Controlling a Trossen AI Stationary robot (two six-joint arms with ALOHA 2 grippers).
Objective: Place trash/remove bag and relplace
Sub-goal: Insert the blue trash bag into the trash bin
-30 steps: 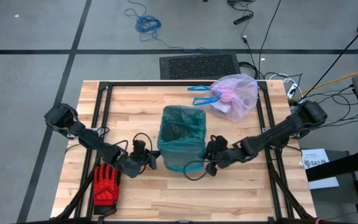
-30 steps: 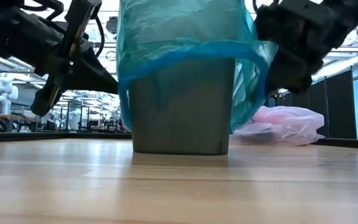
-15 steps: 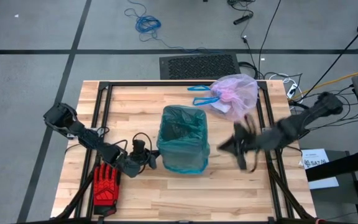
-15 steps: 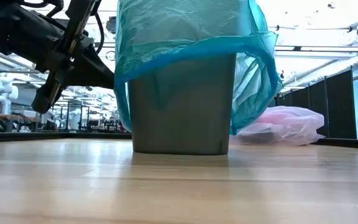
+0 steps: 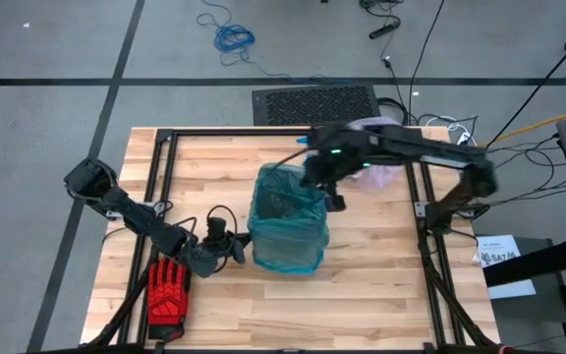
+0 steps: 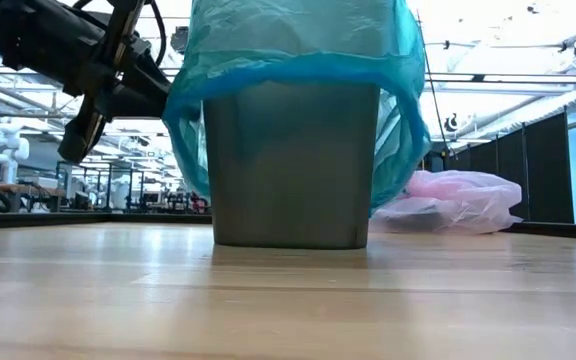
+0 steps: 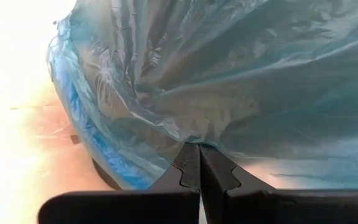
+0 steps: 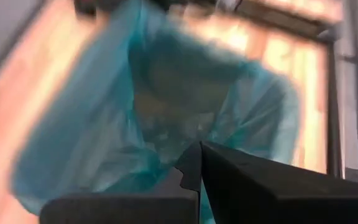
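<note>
A grey bin [image 6: 293, 160] stands mid-table, lined with a teal-blue bag [image 5: 288, 211] whose skirt hangs over the rim. My left gripper [image 5: 239, 251] is at the bin's left side, shut on that skirt [image 7: 199, 149]. My right gripper [image 5: 330, 197] hovers shut over the bin's far right rim and looks down into it [image 8: 199, 152], touching nothing. The pale pink bag [image 6: 458, 200] lies on the table at the far right, partly hidden under my right arm in the high view. The trash cannot be made out. My left gripper pinches the teal bag's overhanging skirt [image 7: 191, 138] on the bin's left side between its two fingertips. The fingers come almost level from the table's left. Creases in the film run to the fingertips, and the hem there [image 6: 173, 110] is drawn outward; the bag stays over the bin.
A red-and-black work glove [image 5: 168, 292] lies near the front left corner. A black frame [image 5: 165, 167] runs along the table's edges. Bare wood lies in front of the bin and to its right.
My right gripper has left the bin's right side, risen fast and swung toward the far edge, rolling as it went; it now hangs over the bin. The bag's right skirt, flared out before, hangs down. The left hem has lifted a little and is drawn outward.
</note>
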